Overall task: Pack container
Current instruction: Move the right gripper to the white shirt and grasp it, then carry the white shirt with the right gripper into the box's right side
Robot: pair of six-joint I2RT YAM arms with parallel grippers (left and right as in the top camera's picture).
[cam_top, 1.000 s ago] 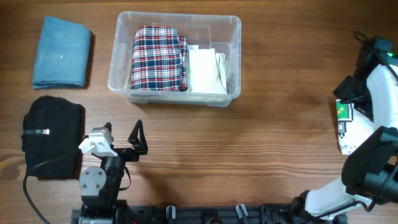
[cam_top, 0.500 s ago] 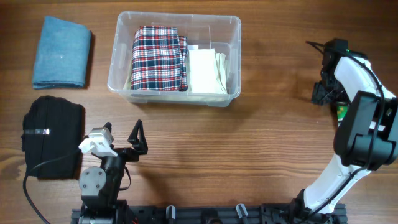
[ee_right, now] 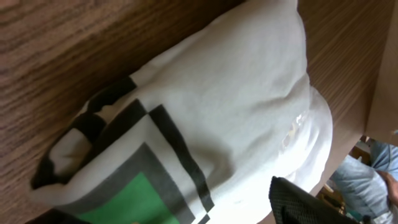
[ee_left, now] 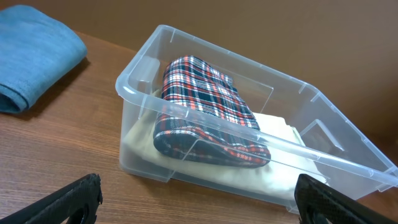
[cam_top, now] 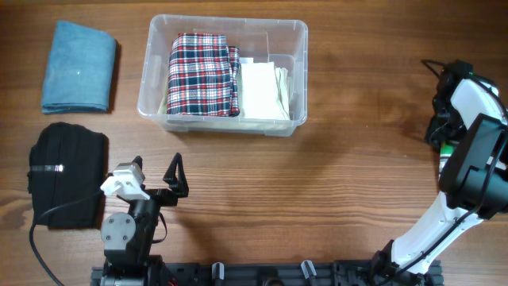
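A: Bin?
B: Bin (cam_top: 230,18) at far edge, roughly mid-table. Plaid cloth (cam_top: 202,73) in its left half, cream cloth (cam_top: 262,89) in the right half, both inside.

A: Arms?
B: L gripper (cam_top: 155,168) near front-left corner, jaws spread wide, nothing in them. R gripper (cam_top: 438,135) at right edge, low over white cloth (ee_right: 236,112) w/ green + black print. R jaws: still mostly open, closing on the cloth.

A: Step?
B: Prob. pickup of white cloth for the bin. Not lifted yet, by the look.

A: How to do it right?
B: Get the pads either side of the thick folded end, all layers in. Top layer only = likely unfolds on lift. Cloth lies close to right edge, so come straight down w/o shoving it outward. Lift clear of table before traversing. Cross the rim high, then let go over cream side, which looks lower than the plaid.

A: Others?
B: Blue cloth (cam_top: 79,67) at far-left corner, black cloth (cam_top: 67,175) at left edge, both outside the bin. L arm's reach, I'd guess.
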